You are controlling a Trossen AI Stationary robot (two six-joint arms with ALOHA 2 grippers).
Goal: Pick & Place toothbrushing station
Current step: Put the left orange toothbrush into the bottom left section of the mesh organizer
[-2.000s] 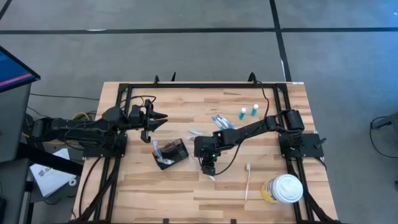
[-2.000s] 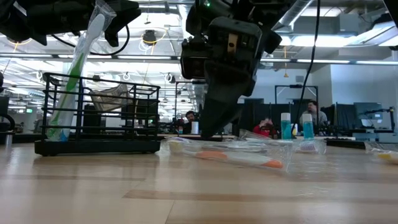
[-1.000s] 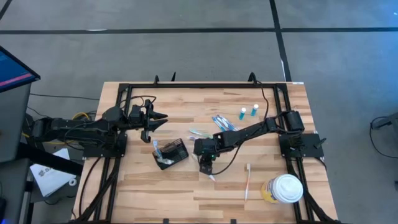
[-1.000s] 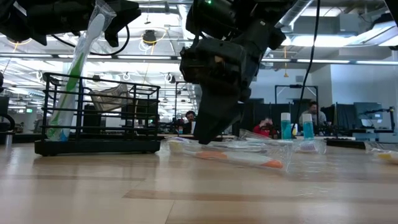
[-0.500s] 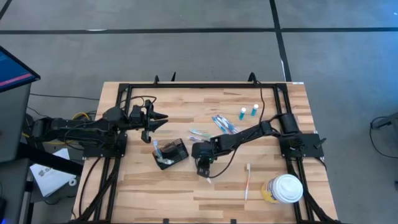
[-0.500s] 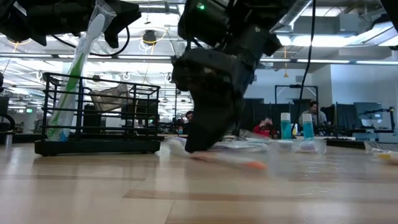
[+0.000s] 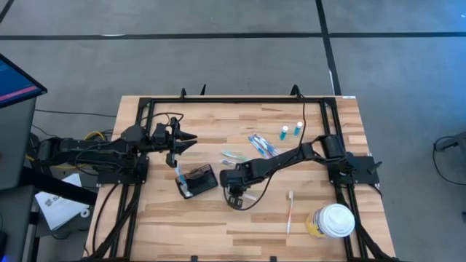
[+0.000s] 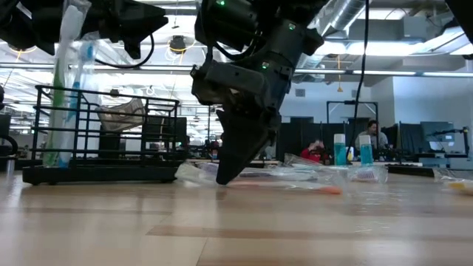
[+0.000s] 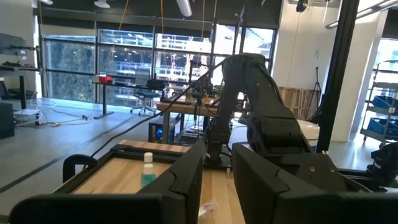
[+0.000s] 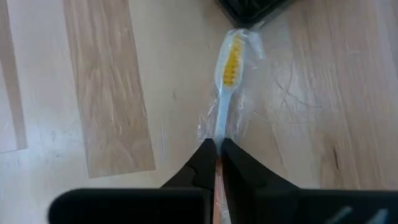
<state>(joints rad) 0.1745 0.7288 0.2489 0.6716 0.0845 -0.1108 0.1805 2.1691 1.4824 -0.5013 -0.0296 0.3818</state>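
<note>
The toothbrushing station, a small black wire holder (image 7: 198,180), stands on the wooden table left of centre, also in the low view (image 8: 103,140). Two wrapped toothbrushes stand in its left end. My right gripper (image 7: 234,197) points steeply down just right of the holder, shut on another wrapped toothbrush with yellow bristles (image 10: 228,65) that lies on the table. Its head points at the holder's corner (image 10: 249,7). My left gripper (image 7: 183,138) hovers open above the table, farther back than the holder, with nothing between its fingers. My right gripper pinches the wrapped toothbrush by its handle, some way behind the bristle head, between its two fingertips (image 10: 205,155). The fingers come from above, slanting down, and run along the brush. The brush lies flat on the table (image 8: 295,186) in its clear wrapper.
More wrapped toothbrushes (image 7: 258,143) and two small blue bottles (image 7: 290,131) lie behind my right arm. A lone toothbrush (image 7: 290,211) and a white-lidded yellowish cup (image 7: 331,220) are at the near right. A black frame (image 7: 233,100) borders the table.
My right gripper has sunk and moved toward the table's left edge, tipping more steeply, and has shut on the wrapped toothbrush lying there. The holder has slid a little toward the left and turned, and the toothbrushes in it now stand more upright.
</note>
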